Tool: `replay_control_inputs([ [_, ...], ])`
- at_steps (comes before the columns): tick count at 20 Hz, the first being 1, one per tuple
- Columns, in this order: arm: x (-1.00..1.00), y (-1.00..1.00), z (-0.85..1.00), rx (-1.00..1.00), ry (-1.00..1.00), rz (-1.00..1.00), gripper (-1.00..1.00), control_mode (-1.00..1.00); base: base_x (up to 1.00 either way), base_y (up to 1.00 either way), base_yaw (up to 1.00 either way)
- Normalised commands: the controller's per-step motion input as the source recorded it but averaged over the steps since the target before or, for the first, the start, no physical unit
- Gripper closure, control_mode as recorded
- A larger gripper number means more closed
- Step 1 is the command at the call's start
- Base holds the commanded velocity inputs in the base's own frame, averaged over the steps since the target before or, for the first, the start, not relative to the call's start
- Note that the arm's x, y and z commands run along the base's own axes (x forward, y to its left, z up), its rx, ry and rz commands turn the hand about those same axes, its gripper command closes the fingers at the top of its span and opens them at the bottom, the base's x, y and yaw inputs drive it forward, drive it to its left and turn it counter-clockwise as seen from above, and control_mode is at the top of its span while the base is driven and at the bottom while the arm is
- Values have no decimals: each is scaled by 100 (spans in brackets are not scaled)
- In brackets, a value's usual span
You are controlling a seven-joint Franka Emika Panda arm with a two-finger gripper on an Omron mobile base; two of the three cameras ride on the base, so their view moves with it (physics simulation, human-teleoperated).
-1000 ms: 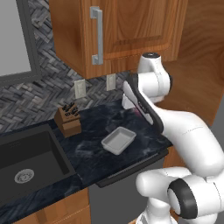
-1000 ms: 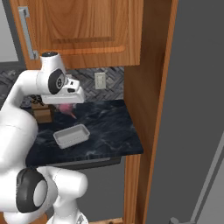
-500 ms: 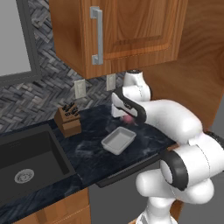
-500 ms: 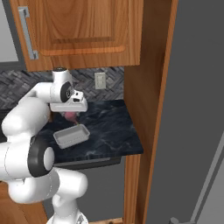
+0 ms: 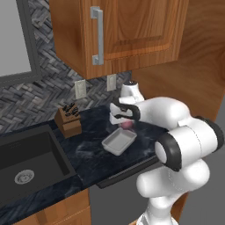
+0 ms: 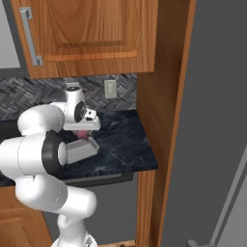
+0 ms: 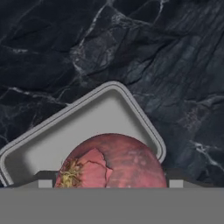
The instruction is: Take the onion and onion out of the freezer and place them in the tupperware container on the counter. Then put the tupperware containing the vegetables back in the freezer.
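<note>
Hanging over the far corner of the tupperware container (image 5: 118, 143), the pincer (image 5: 126, 124) holds a maroon onion (image 7: 114, 162) between its jaws, which stand wide around the bulb. In the hand view the onion sits at the bottom, its dry yellowish root tuft turned toward the lower left, so its root-to-tip axis runs roughly across the view rather than along the fingers. From the left base view the onion (image 5: 127, 124) shows as a small pinkish ball just above the tray's far rim; whether it touches the tray cannot be told. The container is a shallow pale grey rectangle lying flat on the dark marbled bench (image 5: 90, 151), its long axis angled diagonally to the bench edge; what shows of its floor (image 7: 83, 131) is bare. A brown knife block (image 5: 67, 121) stands to the left near the backsplash, beside the sunken black sink (image 5: 26, 160). In the right base view the tray (image 6: 81, 149) lies under the hand, with the tall grey freezer (image 6: 217, 120) front well apart to the right.
</note>
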Motion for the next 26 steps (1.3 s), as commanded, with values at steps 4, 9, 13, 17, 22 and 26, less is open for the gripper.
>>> replay_control_inputs([
  [4,29,0,-62,0,0,0,100,-100,0,0,0],
  [9,11,0,-59,0,0,0,100,-100,0,0,0],
  [13,0,0,-48,-1,0,-1,100,-100,0,0,0],
  [17,6,9,-30,-3,0,-2,100,-100,0,0,0],
  [22,10,29,-16,-5,0,-2,-100,-100,0,0,0],
  [26,-9,2,6,-1,-7,-1,-100,-100,0,0,0],
])
